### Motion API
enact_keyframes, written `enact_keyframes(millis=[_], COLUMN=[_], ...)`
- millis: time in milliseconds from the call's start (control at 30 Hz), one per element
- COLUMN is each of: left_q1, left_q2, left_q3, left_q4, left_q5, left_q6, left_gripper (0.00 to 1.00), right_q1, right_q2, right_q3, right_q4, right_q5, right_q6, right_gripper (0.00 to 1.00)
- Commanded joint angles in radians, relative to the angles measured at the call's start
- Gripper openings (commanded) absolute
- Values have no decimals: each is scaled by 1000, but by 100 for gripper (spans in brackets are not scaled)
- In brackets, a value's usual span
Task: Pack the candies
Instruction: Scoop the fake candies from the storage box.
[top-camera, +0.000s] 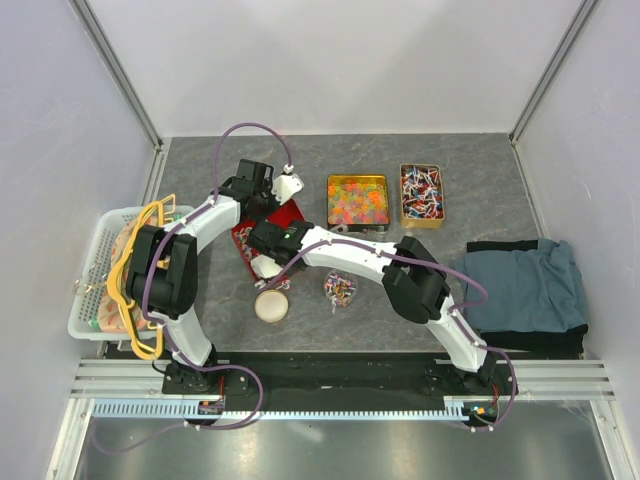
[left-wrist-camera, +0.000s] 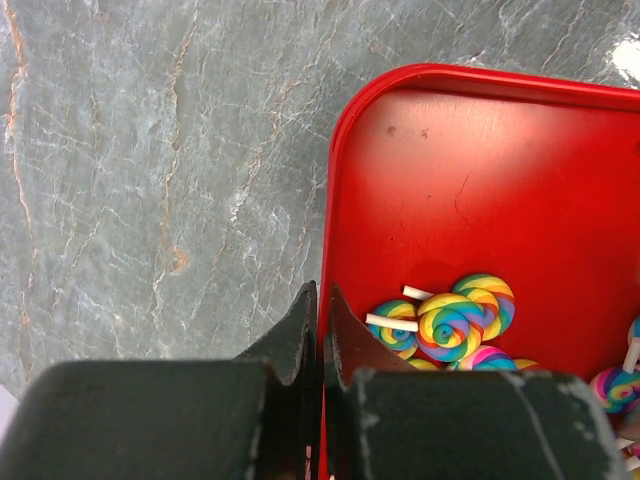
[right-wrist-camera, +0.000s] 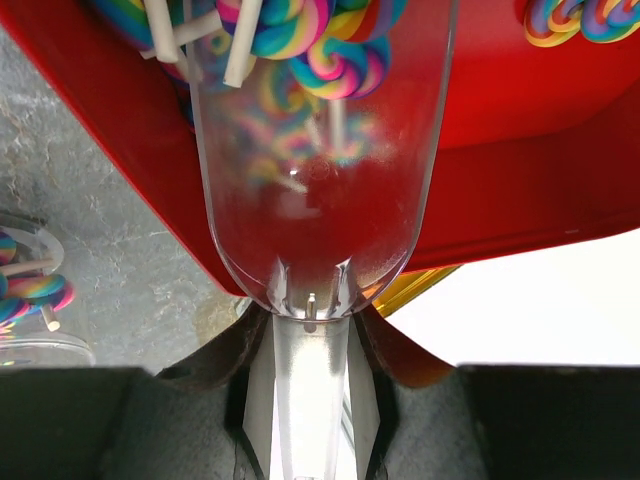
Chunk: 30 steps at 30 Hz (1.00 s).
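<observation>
Open lanes only at the far-left and far-right corners of the table (top-camera: 195, 165).
Left arm (top-camera: 195, 235) and right arm (top-camera: 360, 258) cross mid-table over the red tray (top-camera: 292, 214), scoop (right-wrist-camera: 320, 200) inside it; tins (top-camera: 358, 200) along far edge, cup (top-camera: 340, 290) and round lid (top-camera: 271, 304) near centre, basket (top-camera: 90, 262) at left edge, folded cloth (top-camera: 525, 285) at right edge.

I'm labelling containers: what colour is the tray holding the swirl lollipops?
The tray is plain red, best seen in the left wrist view.
</observation>
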Motion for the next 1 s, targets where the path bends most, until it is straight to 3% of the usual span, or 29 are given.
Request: enact_keyframes(millis=[0, 200, 400, 700, 967], left_q1=[-23, -24, -32, -35, -34], left_q2=[-28, -30, -38, -57, -59], left_q3=[34, 25, 14, -15, -32], left_q4=[168, 174, 181, 194, 198], left_q5=[26, 25, 28, 32, 29], left_q6=[-119, -129, -142, -157, -156], left_gripper=[2, 2, 2, 2, 2], right_q1=[47, 62, 61, 58, 45], right_q2=[69, 89, 146, 135, 90], right_q3=[-19, 27, 181, 145, 130], right_q4=[125, 171, 62, 126, 181], right_q5=[-248, -185, -292, -346, -301], right_q6=[20, 35, 105, 217, 342], right_gripper=[0, 0, 0, 0, 0])
